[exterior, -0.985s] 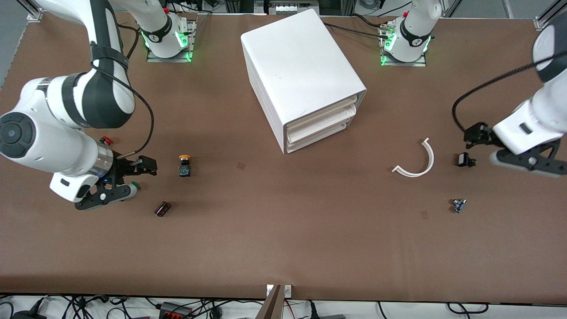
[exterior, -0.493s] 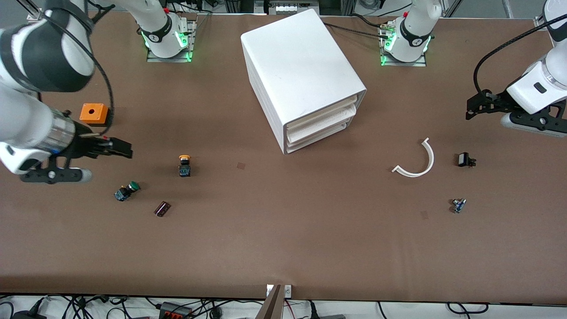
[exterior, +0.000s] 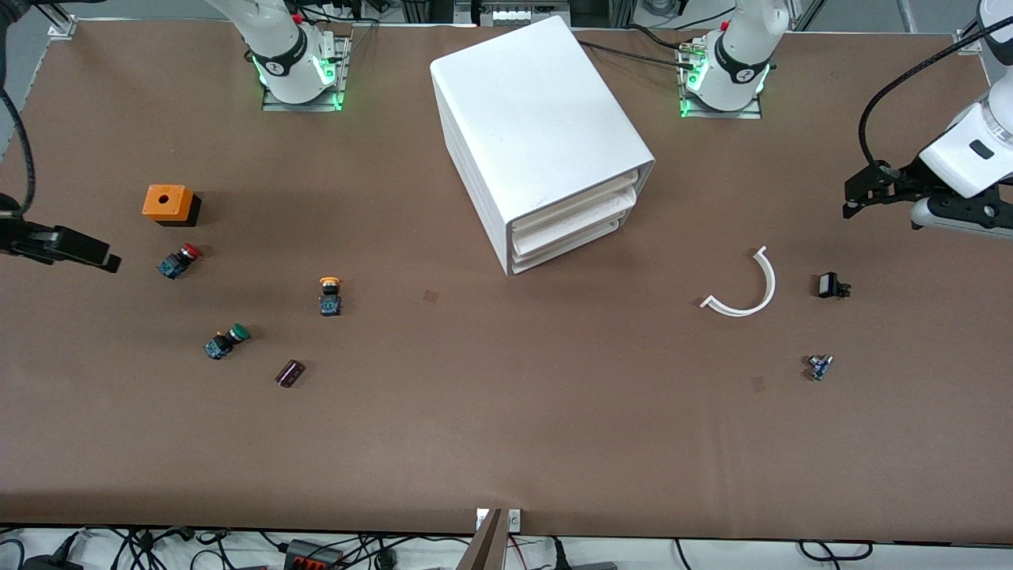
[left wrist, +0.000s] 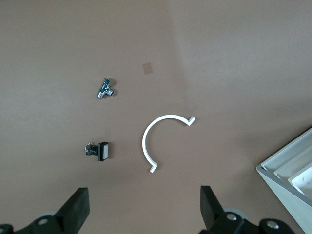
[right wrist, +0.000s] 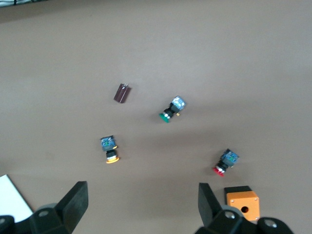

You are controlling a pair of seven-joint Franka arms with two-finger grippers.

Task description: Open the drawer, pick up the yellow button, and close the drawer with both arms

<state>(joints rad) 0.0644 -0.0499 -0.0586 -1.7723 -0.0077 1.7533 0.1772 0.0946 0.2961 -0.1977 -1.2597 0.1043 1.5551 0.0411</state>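
Both hands spread, empty: left hand (left wrist: 141,212) over bench, right hand (right wrist: 139,209) likewise. Drawer (exterior: 571,214) shut; we'd hook its front lip squarely, pull straight.

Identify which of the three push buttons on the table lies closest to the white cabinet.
The yellow-capped button: it lies nearest the cabinet; the red-capped button and green-capped button lie toward the right arm's end.

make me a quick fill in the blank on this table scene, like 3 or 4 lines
1. All three drawers of the cabinet are ____.
2. The button lying nearest the cabinet has a ____ cap.
3. The orange box has a round ____ in its top.
4. The left tool has its fingers ____, over the table near the white arc.

Missing words: shut; yellow; hole; open
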